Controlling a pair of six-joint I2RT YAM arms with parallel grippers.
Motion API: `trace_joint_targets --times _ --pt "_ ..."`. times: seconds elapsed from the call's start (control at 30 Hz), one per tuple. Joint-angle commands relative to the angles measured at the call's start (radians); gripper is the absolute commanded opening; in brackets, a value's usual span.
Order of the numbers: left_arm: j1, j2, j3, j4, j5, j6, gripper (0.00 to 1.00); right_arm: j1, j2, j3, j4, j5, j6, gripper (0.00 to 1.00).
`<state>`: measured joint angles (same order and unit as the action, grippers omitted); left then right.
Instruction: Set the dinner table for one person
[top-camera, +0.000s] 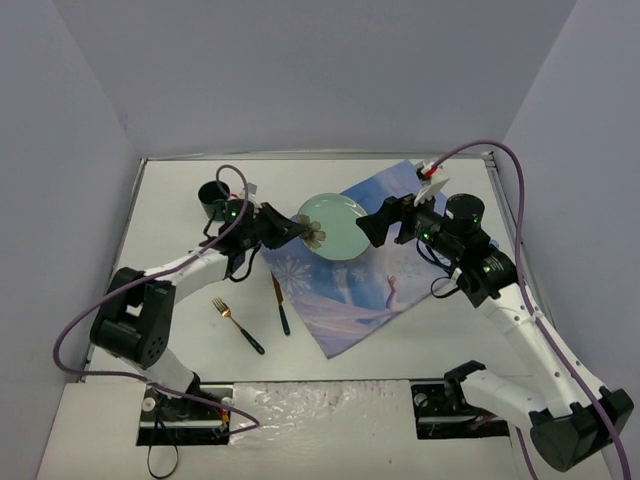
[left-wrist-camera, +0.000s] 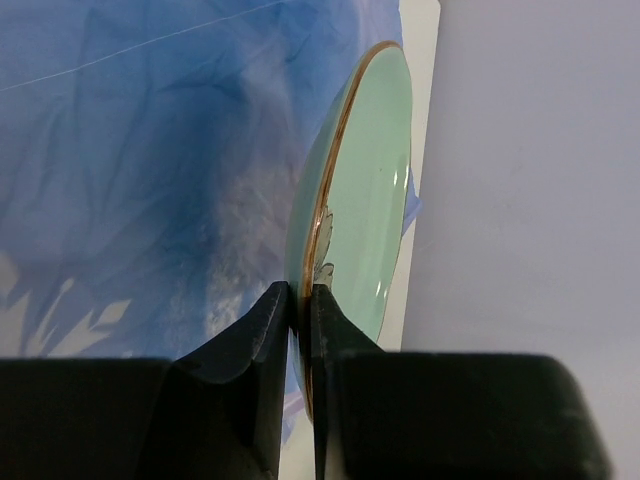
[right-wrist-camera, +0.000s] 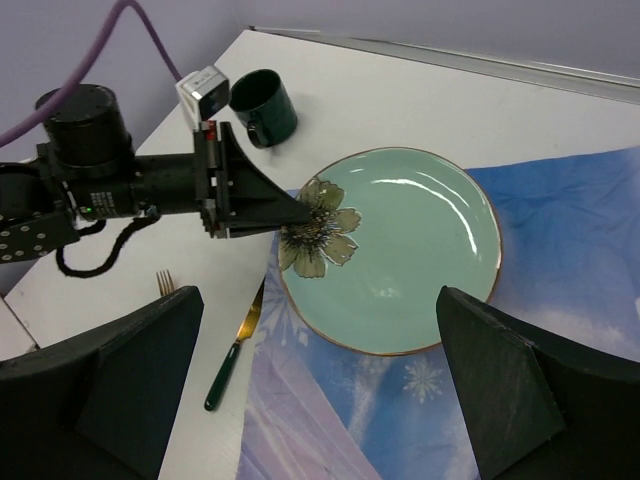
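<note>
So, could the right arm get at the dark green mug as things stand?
Probably not. The mug sits far left, beyond the left gripper, which is clamped on the rim of the plate; the open right gripper would have to cross both.

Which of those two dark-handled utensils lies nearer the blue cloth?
The knife, right beside the blue cloth's left edge; the fork lies farther left, apart from it.

The cloth (top-camera: 370, 290) lies on the bench (top-camera: 450, 330), right of centre. The plate (top-camera: 340, 232) is held in the air above its ten o'clock edge, partly over bare bench. At the plate's nine o'clock stands the mug (top-camera: 213, 198), with the left tool (top-camera: 300, 228) between them, on the plate's rim. At seven o'clock lie the knife (top-camera: 281, 305), just beside the cloth, and the fork (top-camera: 238, 325) to its left.
</note>
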<state>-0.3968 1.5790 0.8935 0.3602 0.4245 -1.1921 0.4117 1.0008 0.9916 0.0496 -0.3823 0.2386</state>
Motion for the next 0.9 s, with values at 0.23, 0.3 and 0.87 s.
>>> trace_joint_targets --times 0.23,0.3,0.87 --pt "-0.153 0.302 0.335 0.378 -0.009 -0.098 0.0 -0.02 -0.056 0.059 -0.045 0.087 -0.083 1.0" --pt "-0.162 0.337 0.345 0.392 -0.009 -0.1 0.0 -0.022 -0.055 0.057 -0.045 0.089 -0.091 1.0" --pt "-0.21 0.455 0.384 0.468 0.029 -0.142 0.0 -0.03 -0.023 0.036 -0.045 0.076 -0.098 1.0"
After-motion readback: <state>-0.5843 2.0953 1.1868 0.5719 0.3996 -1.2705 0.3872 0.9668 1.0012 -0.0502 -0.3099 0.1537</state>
